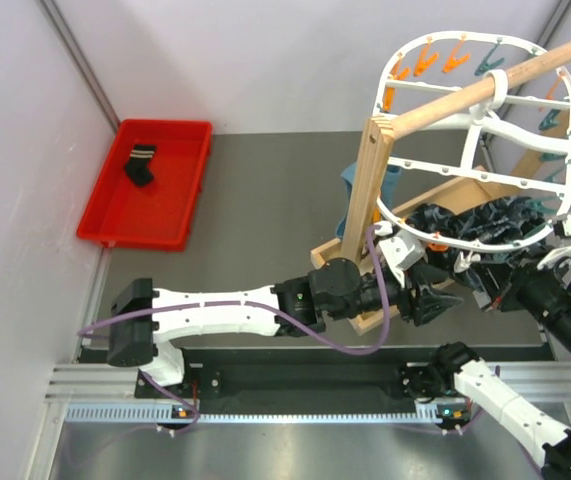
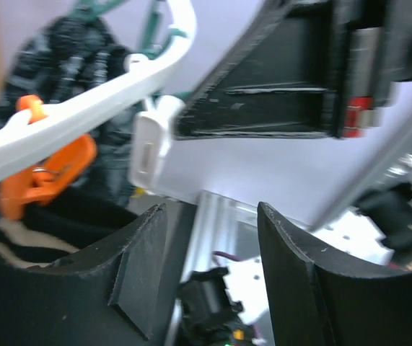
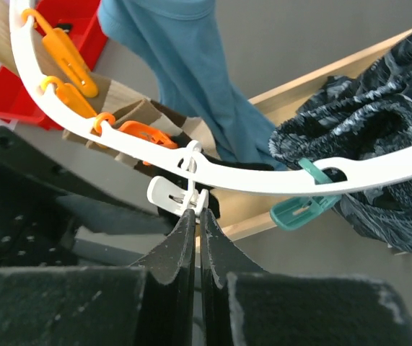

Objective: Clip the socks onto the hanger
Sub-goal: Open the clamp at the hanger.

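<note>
The white hanger point(image 1: 485, 120) hangs from a wooden pole, ringed by orange and teal pegs. Dark patterned socks point(image 1: 485, 225) hang bunched at its near rim. One black sock with a white-striped cuff point(image 1: 142, 165) lies in the red tray. In the right wrist view a banded brown and cream sock point(image 3: 130, 115) hangs from orange pegs point(image 3: 144, 135). My right gripper point(image 3: 197, 215) is shut, its tips touching the underside of a white peg point(image 3: 171, 193) on the rim point(image 3: 278, 179). My left gripper point(image 2: 209, 241) is open and empty, just below that white peg point(image 2: 148, 151) and an orange peg point(image 2: 43, 176).
The wooden rack's post point(image 1: 365, 190) and base point(image 1: 470, 190) stand right behind both grippers. A blue cloth point(image 3: 191, 65) hangs by the post. A teal peg point(image 3: 303, 209) holds a dark sock point(image 3: 364, 137). The red tray point(image 1: 100, 215) sits at the far left by the wall.
</note>
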